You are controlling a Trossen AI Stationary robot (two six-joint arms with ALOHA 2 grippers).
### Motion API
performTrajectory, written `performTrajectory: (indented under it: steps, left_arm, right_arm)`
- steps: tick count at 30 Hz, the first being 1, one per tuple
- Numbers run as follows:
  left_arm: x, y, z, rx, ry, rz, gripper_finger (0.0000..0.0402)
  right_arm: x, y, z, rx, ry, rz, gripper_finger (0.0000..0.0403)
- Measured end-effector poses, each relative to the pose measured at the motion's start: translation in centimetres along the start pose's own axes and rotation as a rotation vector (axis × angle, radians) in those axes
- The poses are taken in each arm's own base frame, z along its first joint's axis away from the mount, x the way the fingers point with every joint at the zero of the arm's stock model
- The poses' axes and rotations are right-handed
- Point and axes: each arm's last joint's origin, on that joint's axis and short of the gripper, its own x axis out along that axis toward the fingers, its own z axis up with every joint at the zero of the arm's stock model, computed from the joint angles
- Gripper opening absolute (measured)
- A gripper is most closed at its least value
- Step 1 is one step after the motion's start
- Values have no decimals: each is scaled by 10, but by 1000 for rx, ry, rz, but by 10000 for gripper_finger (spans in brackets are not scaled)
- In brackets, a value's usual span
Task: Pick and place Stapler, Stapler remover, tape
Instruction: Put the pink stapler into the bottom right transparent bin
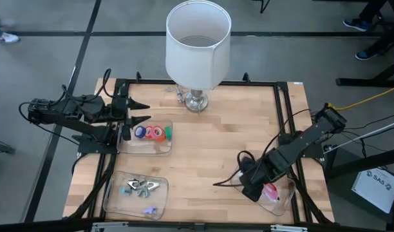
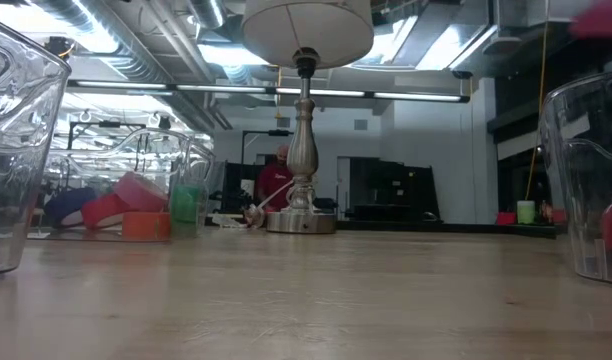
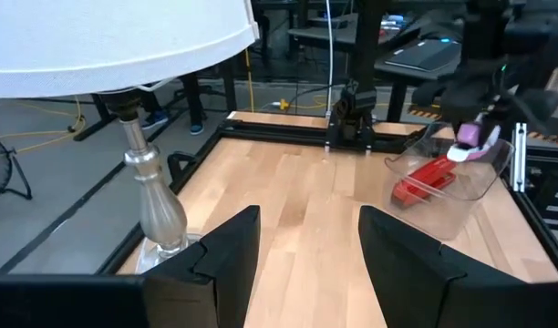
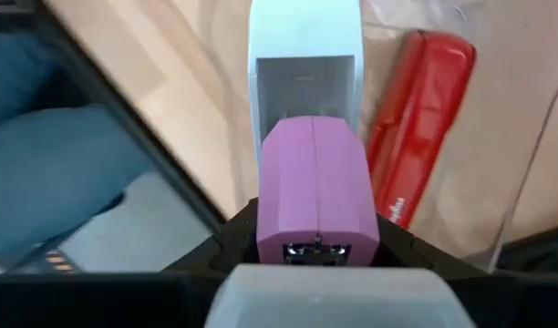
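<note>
Staplers are the step in hand: the right gripper [image 1: 261, 188] hangs over the clear bin [image 1: 288, 196] at the table's [image 1: 210, 154] right front corner, its jaws pinching a pink-and-white stapler [image 4: 315, 182] just above a red stapler [image 4: 420, 128] lying inside. Next, I judge, it must lower and let go. The left gripper [image 1: 140, 120], jaws spread and empty, waits beside the tray of tape rolls [image 1: 153, 133]. Staple removers [image 1: 140, 187] sit in the front-left tray.

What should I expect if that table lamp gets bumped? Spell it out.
The lamp would probably tip rather than slide: a wide shade sits high on a thin stem over a small round base. It likely feels top-heavy. Its metal base may skid somewhat on the smooth wooden table.
</note>
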Motion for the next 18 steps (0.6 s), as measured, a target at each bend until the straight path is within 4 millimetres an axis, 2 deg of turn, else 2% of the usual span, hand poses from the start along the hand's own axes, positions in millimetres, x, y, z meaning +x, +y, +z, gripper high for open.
performTrajectory:
  steps: [13,18]
  left_arm:
    - [0,1,1,-1,-7,22,184]
    - [0,1,1,-5,-16,42,185]
  right_arm:
    - [67,-21,3,-21,74,-13,132]
    - [87,-29,3,-18,109,5,132]
